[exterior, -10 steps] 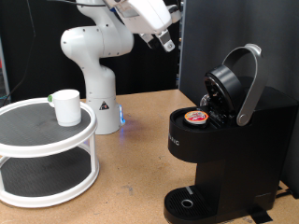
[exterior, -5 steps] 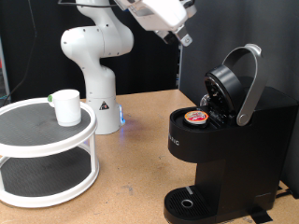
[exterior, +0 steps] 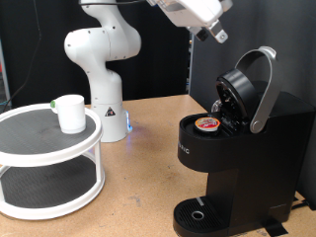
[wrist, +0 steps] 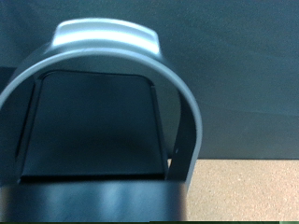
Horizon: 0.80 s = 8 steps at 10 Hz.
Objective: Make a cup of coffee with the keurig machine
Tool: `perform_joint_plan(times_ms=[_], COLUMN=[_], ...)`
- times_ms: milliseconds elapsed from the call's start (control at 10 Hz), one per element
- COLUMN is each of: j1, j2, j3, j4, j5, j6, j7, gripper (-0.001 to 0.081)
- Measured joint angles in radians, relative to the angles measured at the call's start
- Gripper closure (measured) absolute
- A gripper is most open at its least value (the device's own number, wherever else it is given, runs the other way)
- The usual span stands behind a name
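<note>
The black keurig machine [exterior: 242, 158] stands at the exterior view's right with its hinged lid tipped open and the silver handle [exterior: 265, 89] raised. A small pod with a red-marked lid [exterior: 207, 123] sits in the open chamber. The white cup [exterior: 69, 113] stands on the top tier of a round white shelf [exterior: 39, 148] at the exterior view's left. My gripper [exterior: 214, 33] hangs high at the exterior view's top, above and slightly left of the handle, touching nothing. The wrist view shows no fingers, only the silver handle [wrist: 103, 39] arching over the black lid [wrist: 93, 121].
The white robot base [exterior: 104, 69] stands on the wooden table [exterior: 148, 168] behind the shelf. A dark curtain backs the scene. The round drip base [exterior: 202, 215] of the machine is at the exterior view's bottom.
The gripper has travelled toward the exterior view's right and slightly up, from above the table's middle to left of the machine's raised handle. Cup, pod and lid have not moved.
</note>
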Motion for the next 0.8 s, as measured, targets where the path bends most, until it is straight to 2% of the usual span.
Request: perform_joint_plan(times_ms=[300,600,800], j1=[0.010,0.019,0.026], j2=[0.047,0.055,0.055], j3=[0.029,0.073,0.115], j4=[0.049,0.061,0.062], j5=[0.003,0.003,0.002], j6=[0.000,0.002,0.033], j7=[0.002,0.019,0.049], gripper=[0.0001,0.0001,0.0001])
